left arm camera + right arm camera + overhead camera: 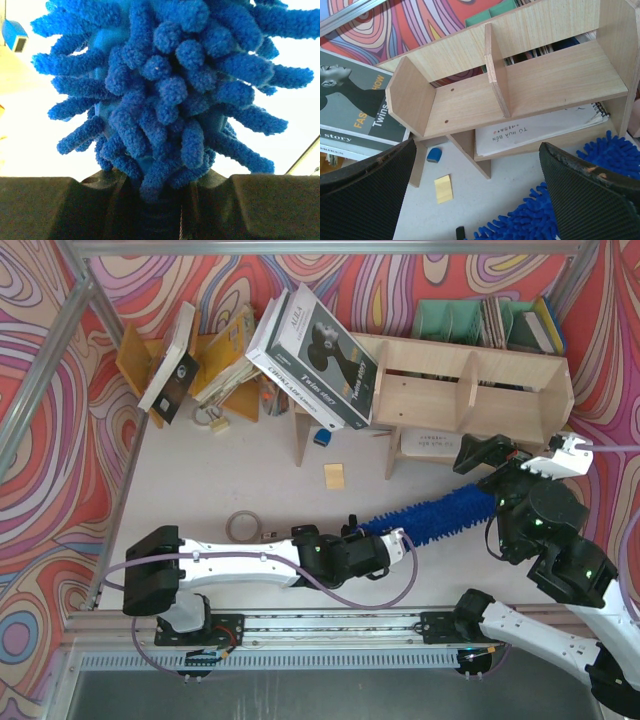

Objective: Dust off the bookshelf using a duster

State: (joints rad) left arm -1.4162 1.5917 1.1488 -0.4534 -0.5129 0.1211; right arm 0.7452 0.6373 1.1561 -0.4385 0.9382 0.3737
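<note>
The pale plywood bookshelf [470, 380] stands at the back right and fills the right wrist view [530, 85]. The blue fluffy duster [440, 515] lies low over the table in front of it, head toward the right. My left gripper [385, 542] is shut on the duster's handle end. In the left wrist view the fluffy head [165, 85] rises straight from between the closed fingers of the gripper [160, 200]. My right gripper [490, 455] is open and empty, just above the duster head [545, 215] and facing the shelf's lower tier, as its wrist view [477, 150] shows.
Large books [320, 350] lean on the shelf's left end. An orange-brown rack [150, 365] stands back left, green file holders [450, 320] behind the shelf. A yellow note [334, 476], a small blue object [320, 436] and a tape ring [242, 527] lie on the table. A white book [540, 132] lies in the lower tier.
</note>
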